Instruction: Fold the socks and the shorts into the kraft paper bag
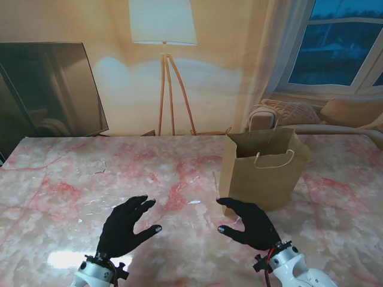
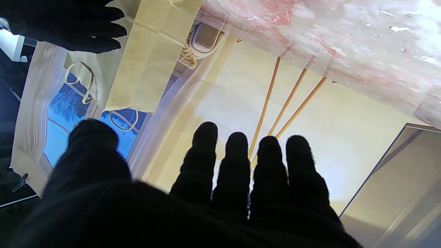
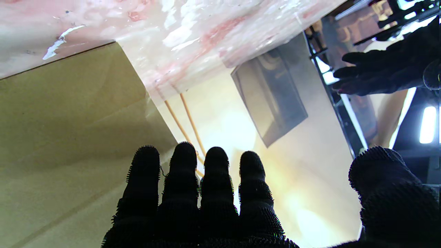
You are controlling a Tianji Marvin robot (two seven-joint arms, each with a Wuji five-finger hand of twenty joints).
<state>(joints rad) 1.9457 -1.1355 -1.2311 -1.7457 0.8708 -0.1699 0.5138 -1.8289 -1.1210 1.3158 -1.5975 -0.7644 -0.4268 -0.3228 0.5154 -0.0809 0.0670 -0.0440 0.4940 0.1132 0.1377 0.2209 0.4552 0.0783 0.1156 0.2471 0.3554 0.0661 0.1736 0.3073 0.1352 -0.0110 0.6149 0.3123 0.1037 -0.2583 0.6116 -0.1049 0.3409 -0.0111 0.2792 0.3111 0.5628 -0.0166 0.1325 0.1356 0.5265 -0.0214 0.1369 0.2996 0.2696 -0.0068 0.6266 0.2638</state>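
A kraft paper bag (image 1: 263, 170) stands upright and open at the top on the pink marble table (image 1: 72, 185), to the right of centre; it also shows as the bag (image 2: 151, 62) and the bag (image 3: 69, 131). Neither socks nor shorts appear in any view. My left hand (image 1: 127, 226) in a black glove hovers over the table near me, fingers spread, holding nothing. My right hand (image 1: 252, 223) is just in front of the bag's near face, fingers apart and empty. The left hand (image 2: 193, 193) and right hand (image 3: 206, 199) fill the wrist views.
Beyond the table's far edge stand a tripod floor lamp (image 1: 164, 66), a dark screen (image 1: 51, 86) at the left and a window with cushions (image 1: 335, 110) at the right. Bare marble lies between and to the left of my hands.
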